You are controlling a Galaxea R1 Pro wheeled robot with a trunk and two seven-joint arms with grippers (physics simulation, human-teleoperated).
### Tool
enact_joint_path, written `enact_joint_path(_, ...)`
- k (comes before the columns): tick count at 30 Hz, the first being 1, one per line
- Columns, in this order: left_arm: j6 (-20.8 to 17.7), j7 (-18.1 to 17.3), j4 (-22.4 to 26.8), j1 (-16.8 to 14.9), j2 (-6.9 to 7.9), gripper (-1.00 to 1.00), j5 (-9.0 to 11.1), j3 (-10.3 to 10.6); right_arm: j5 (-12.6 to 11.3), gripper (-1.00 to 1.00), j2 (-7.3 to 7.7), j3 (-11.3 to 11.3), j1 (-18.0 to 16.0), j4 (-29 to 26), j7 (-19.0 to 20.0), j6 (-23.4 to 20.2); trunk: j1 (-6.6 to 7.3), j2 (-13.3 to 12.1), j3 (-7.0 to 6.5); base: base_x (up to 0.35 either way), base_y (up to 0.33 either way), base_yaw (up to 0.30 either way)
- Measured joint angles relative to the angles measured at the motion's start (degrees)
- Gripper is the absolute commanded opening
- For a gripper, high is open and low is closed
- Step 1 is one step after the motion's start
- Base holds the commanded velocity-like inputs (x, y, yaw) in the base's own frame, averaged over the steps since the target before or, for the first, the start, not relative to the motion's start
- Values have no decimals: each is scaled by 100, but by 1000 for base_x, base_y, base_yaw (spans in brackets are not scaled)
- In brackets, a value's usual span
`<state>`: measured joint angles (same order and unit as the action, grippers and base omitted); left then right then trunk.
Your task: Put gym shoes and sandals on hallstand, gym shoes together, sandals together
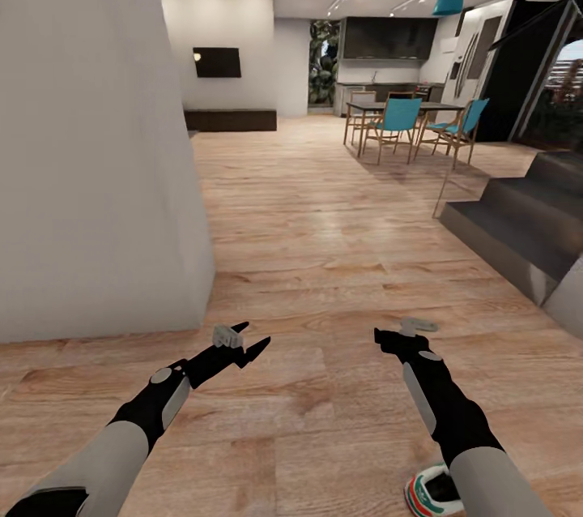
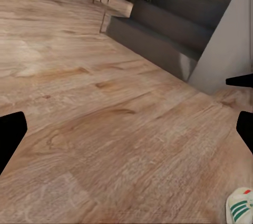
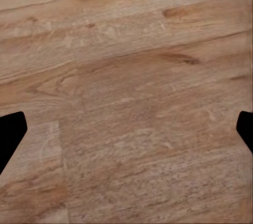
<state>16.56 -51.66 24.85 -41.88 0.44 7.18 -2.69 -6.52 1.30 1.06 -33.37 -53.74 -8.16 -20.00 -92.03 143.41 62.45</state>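
Observation:
One gym shoe (image 1: 431,494), white with green stripes and a red-orange patch, lies on the corridor floor (image 1: 324,258) at the near right, partly hidden behind my right forearm. Its toe also peeks in at a corner of the left wrist view (image 2: 241,206). My left gripper (image 1: 249,340) hangs open and empty above the bare planks, well to the left of the shoe. My right gripper (image 1: 402,332) is open too, ahead of the shoe, with its fingertips (image 3: 10,134) wide apart over plain floor (image 3: 126,103). The sandals and the hallstand are out of view.
A white wall (image 1: 97,136) stands close on the left. Dark steps (image 1: 518,225) rise on the right and appear in the left wrist view (image 2: 168,29). Farther back is a dining table (image 1: 405,108) with teal chairs. Open plank floor stretches ahead.

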Motion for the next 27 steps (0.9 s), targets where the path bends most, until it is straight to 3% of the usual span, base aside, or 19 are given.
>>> enact_joint_path(27, 1, 0, 0, -1, 0, 100, 0, 0, 0, 100, 0, 0, 0, 1, 0, 0, -1, 0, -95, 5, 0, -235)
